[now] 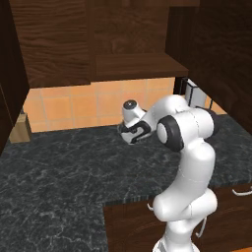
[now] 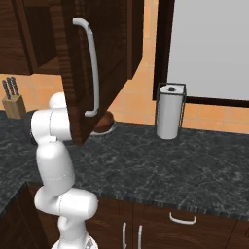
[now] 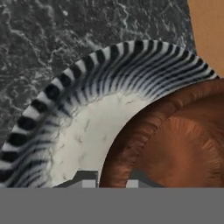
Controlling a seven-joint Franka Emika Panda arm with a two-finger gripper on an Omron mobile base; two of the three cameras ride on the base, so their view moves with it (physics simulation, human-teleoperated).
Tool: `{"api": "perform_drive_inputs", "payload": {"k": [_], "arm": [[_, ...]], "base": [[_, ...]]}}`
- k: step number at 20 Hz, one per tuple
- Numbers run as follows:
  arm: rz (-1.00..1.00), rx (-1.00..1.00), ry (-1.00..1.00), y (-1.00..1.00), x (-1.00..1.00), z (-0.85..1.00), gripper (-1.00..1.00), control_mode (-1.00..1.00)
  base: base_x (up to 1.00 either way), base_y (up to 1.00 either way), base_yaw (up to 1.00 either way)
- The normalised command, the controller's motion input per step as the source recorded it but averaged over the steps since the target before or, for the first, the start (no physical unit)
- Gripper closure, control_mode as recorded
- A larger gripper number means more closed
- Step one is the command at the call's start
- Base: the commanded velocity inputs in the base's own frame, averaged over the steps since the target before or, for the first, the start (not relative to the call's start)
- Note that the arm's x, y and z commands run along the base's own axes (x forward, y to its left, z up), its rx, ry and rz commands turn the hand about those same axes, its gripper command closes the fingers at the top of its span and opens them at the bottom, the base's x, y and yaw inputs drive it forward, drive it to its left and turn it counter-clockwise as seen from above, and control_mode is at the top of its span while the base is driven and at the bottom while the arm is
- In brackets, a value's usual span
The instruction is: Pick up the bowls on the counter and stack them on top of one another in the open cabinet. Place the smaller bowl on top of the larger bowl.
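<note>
1. Straddling the near rim of the smaller bowl (image 3: 175,144), the claw (image 3: 111,180) has one fingertip (image 3: 87,180) outside the rim and one inside; contact cannot be told.
2. The smaller bowl sits inside the larger bowl (image 3: 83,131), toward its 4 o'clock.
3. Both rest on the tabletop (image 3: 52,39), with the orange tiled wall (image 3: 208,30) at 1 o'clock.

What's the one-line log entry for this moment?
gripper: straddling wooden bowl rim, open | grey-blue bowl: on counter | cabinet shelf: no bowl seen
</note>
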Motion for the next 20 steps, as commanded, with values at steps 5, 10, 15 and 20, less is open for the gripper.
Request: {"api": "perform_drive_inputs", "payload": {"k": [5, 10, 15, 20], "arm": [[0.0, 0.0, 0.0, 0.04, 0.27, -0.08, -1.0, -1.0], [0.0, 0.0, -0.02, 0.0, -0.19, 0.35, -1.0, -1.0], [0.0, 0.0, 0.0, 0.0, -0.23, 0.05, -1.0, -1.0], [0.03, 0.0, 0.0, 0.02, -0.07, -0.35, -1.0, -1.0]], "base": [[0.0, 0.0, 0.0], [0.0, 0.0, 0.0], [0.0, 0.0, 0.0], [0.0, 0.0, 0.0]]}}
